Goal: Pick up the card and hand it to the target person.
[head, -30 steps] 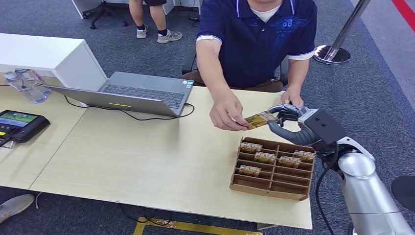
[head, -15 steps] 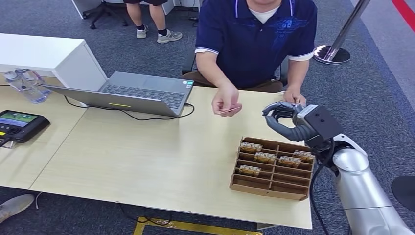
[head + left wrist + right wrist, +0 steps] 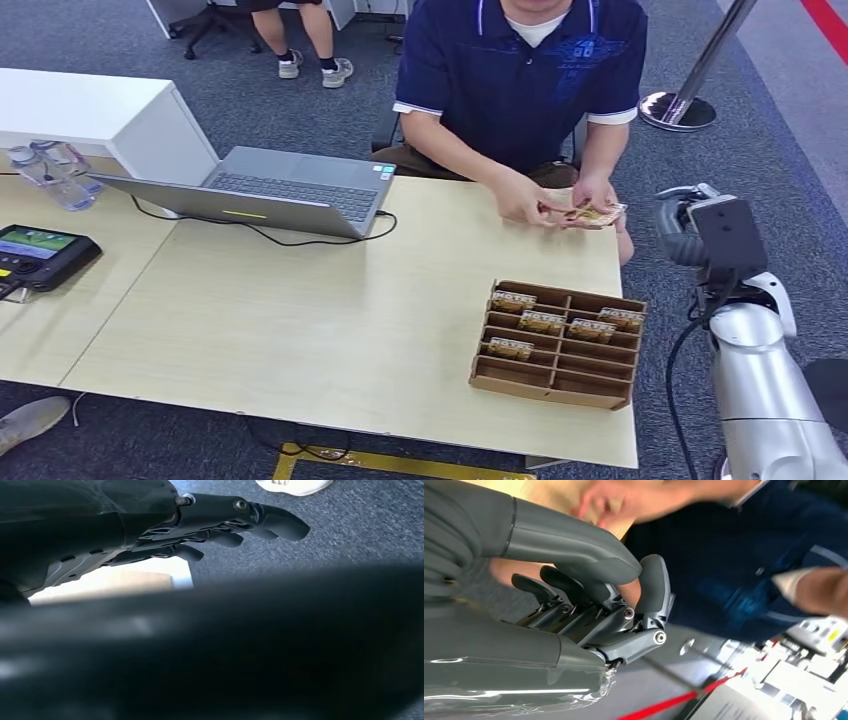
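The yellow-brown card [image 3: 593,212] is in the seated person's two hands [image 3: 530,203] at the table's far right edge. My right hand [image 3: 688,228] hangs beyond the table's right side, apart from the card; in the right wrist view its fingers [image 3: 589,615] are curled in under the thumb with nothing in them. A brown cardboard tray [image 3: 556,380] with several more cards [image 3: 542,321] stands near the table's front right corner. In the left wrist view my left hand [image 3: 225,525] has its fingers stretched out over grey carpet, holding nothing.
An open laptop [image 3: 290,188] with a black cable sits at the table's back left. A black handheld device [image 3: 42,255] and water bottles [image 3: 48,176] lie at far left. A stanchion base [image 3: 678,110] stands behind my right arm. Another person's legs [image 3: 310,40] are at the back.
The person took the card out of my right hand and drew it back into both hands. My right hand swung right, off the table's edge, and its fingers curled in.
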`<action>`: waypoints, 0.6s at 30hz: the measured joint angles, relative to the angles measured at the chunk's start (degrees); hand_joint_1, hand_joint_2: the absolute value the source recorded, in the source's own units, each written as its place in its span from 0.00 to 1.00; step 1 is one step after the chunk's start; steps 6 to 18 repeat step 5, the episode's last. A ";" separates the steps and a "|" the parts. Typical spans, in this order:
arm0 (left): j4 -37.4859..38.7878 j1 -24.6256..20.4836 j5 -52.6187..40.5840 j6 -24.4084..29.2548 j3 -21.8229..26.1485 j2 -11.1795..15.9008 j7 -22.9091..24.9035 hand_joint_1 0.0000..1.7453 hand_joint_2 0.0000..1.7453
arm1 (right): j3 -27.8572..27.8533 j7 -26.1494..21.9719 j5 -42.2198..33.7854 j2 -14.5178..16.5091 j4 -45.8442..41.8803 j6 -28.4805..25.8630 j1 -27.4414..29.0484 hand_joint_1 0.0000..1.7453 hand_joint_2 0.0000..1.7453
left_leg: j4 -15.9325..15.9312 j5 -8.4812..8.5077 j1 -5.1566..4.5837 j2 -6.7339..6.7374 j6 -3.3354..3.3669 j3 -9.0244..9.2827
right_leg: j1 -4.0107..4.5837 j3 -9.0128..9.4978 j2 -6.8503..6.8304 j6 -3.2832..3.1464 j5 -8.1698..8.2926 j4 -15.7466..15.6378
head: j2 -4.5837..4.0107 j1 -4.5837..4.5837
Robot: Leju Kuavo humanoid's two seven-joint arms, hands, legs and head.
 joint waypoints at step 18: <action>0.00 0.00 -0.05 0.29 0.00 -0.05 0.53 0.00 0.00 | -4.97 -0.24 3.01 0.01 2.38 -3.78 1.35 0.93 1.00 | 0.00 0.00 0.00 -0.03 0.00 0.00 | 0.00 0.00 -0.03 0.00 0.00 -0.01 | 0.00 0.00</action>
